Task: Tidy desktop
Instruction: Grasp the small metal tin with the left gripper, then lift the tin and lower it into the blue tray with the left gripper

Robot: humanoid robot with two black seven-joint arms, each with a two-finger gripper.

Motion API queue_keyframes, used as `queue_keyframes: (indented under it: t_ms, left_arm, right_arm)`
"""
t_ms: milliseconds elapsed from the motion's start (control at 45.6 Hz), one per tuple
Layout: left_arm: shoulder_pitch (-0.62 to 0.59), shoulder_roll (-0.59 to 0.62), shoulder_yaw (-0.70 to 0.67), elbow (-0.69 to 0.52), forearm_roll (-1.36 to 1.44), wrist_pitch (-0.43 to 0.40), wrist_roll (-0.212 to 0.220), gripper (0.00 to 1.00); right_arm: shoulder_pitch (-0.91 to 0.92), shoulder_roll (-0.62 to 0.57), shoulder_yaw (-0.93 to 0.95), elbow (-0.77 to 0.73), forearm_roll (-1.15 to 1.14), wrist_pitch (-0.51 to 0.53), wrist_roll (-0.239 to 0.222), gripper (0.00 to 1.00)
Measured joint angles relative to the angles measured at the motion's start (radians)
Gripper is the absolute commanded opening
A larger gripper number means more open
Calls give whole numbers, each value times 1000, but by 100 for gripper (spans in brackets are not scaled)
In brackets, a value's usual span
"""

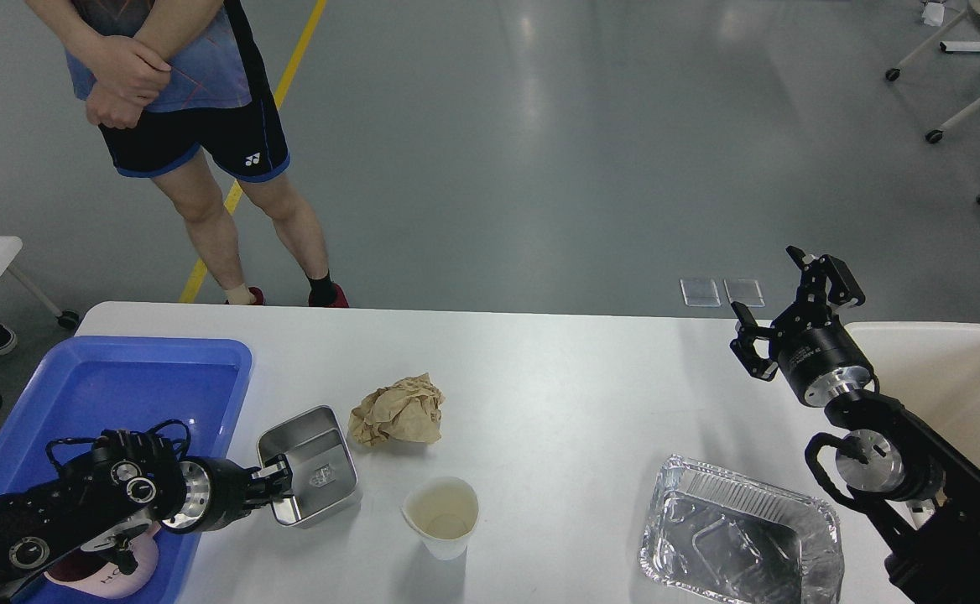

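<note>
The white desktop (557, 394) holds a small steel tray (315, 468), a crumpled brown paper ball (398, 411), a paper cup (441, 513) and a foil tray (737, 537). My left gripper (278, 491) is shut on the steel tray's near-left rim, and the tray is tilted with that side raised, beside the blue tray. My right gripper (775, 294) is open and empty, held above the desktop's far right edge next to the cream bin.
A blue plastic tray (121, 377) at the left holds a pink mug (108, 577), partly hidden by my left arm. A cream bin (960, 369) stands at the right. A person (196, 126) stands beyond the far left corner.
</note>
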State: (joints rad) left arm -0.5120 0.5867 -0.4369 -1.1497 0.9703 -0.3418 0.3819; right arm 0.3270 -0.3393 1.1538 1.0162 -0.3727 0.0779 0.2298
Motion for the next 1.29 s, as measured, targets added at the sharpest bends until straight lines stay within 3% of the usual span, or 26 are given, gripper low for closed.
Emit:
queue_keyframes:
  t_ms: [285, 438, 614, 1008, 1162, 1293]
  left_arm:
    - [-25, 102, -11, -77, -9, -54, 8, 0]
    - [-56, 285, -26, -255, -32, -86, 26, 0]
    - [-132, 532, -61, -394, -140, -182, 26, 0]
    - [-192, 847, -255, -410, -312, -409, 16, 0]
    - [-189, 866, -273, -406, -334, -422, 15, 0]
    - [-173, 820, -256, -355, -335, -379, 15, 0]
  right_arm:
    - [3, 3, 1, -9, 0, 0, 0, 100]
    - [3, -2, 3, -11, 0, -1, 0, 100]
    - [6, 2, 3, -12, 0, -1, 0, 100]
    - [13, 3, 3, -14, -2, -3, 0, 100]
    - [12, 4, 3, -15, -2, -3, 0, 100]
    - [7, 5, 4, -15, -2, -3, 0, 100]
